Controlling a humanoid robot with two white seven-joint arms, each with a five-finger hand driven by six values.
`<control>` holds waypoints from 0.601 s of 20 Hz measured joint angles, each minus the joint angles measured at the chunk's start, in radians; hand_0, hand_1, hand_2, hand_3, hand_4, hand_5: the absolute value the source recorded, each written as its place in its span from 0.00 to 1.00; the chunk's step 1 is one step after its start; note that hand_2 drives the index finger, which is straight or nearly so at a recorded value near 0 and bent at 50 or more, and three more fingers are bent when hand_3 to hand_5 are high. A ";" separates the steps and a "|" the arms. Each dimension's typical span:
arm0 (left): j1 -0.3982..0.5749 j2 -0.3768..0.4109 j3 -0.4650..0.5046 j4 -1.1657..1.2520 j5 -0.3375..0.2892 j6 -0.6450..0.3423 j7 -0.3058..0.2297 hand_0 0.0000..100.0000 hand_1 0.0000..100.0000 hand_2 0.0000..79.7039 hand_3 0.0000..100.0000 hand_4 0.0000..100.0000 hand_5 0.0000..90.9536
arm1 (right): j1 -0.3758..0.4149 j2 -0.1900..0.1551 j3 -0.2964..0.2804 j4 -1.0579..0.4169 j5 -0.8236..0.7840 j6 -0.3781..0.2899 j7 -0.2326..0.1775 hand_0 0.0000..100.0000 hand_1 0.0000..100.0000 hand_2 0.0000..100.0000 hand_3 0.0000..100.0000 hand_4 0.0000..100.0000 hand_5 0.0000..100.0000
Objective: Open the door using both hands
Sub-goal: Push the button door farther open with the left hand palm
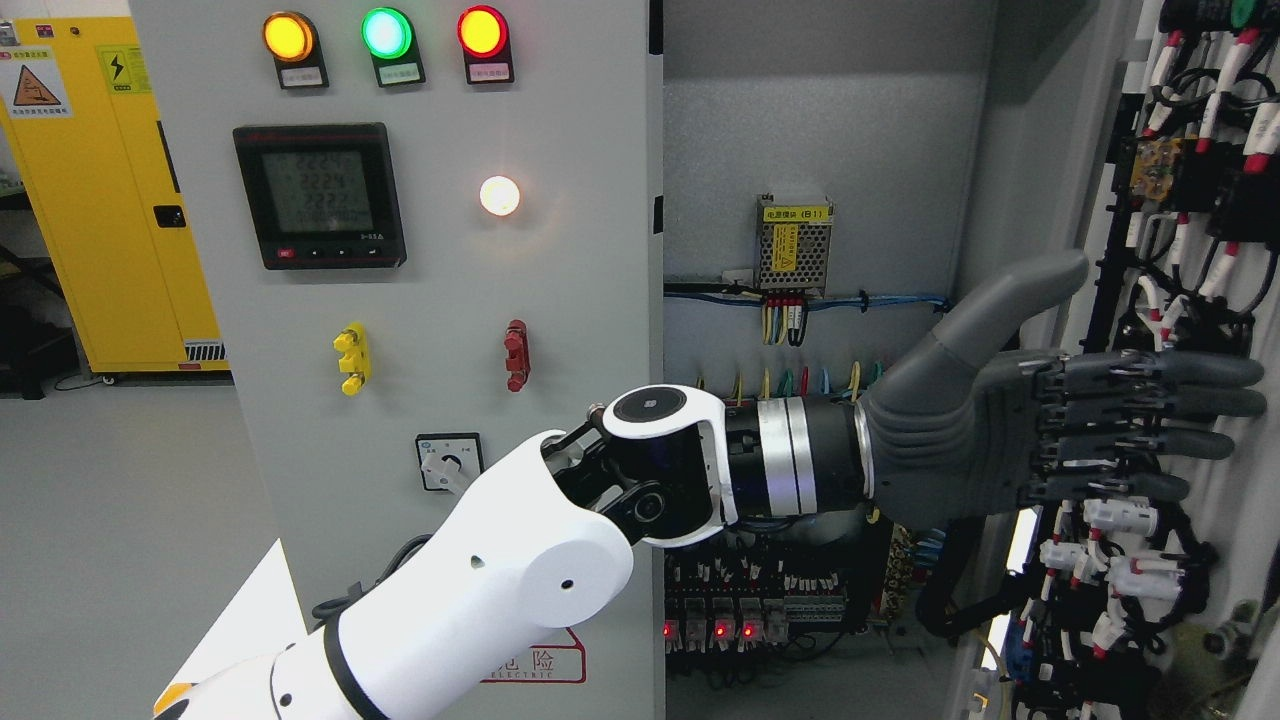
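Observation:
The grey electrical cabinet has two doors. Its left door [570, 270] is closed and carries four lamps, a meter [318, 195] and a rotary switch [448, 462]. The right door [1205, 210] stands swung outward, its wired inner face showing at the far right. My left arm [480, 590] comes in from the lower left and reaches across the opening. My left hand [1150, 400] is open, with fingers straight and thumb raised, and it lies flat against the inner side of the right door. My right hand is out of view.
Inside the cabinet [820, 130] sit a small power supply [795, 245], coloured wires and a row of breakers with red lights [740, 620]. A yellow storage cabinet [110, 200] stands on the grey floor at the far left.

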 measured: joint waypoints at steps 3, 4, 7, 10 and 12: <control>0.003 -0.013 -0.001 -0.009 0.000 -0.001 0.030 0.00 0.00 0.00 0.00 0.00 0.00 | 0.000 0.000 0.000 0.000 0.000 0.000 0.000 0.21 0.07 0.00 0.00 0.00 0.00; 0.003 -0.018 -0.002 -0.012 0.000 -0.002 0.034 0.00 0.00 0.00 0.00 0.00 0.00 | 0.000 0.000 0.000 0.000 0.000 0.000 0.000 0.21 0.07 0.00 0.00 0.00 0.00; 0.006 -0.036 -0.004 -0.016 -0.002 -0.005 0.045 0.00 0.00 0.00 0.00 0.00 0.00 | 0.000 0.000 0.000 0.000 0.000 0.000 0.000 0.21 0.07 0.00 0.00 0.00 0.00; 0.008 -0.060 -0.008 -0.017 -0.006 -0.005 0.047 0.00 0.00 0.00 0.00 0.00 0.00 | 0.000 0.000 0.000 0.000 0.000 0.000 0.000 0.21 0.07 0.00 0.00 0.00 0.00; 0.008 -0.077 -0.012 -0.013 -0.009 -0.005 0.052 0.00 0.00 0.00 0.00 0.00 0.00 | 0.000 -0.001 0.000 0.000 0.000 0.000 0.000 0.21 0.07 0.00 0.00 0.00 0.00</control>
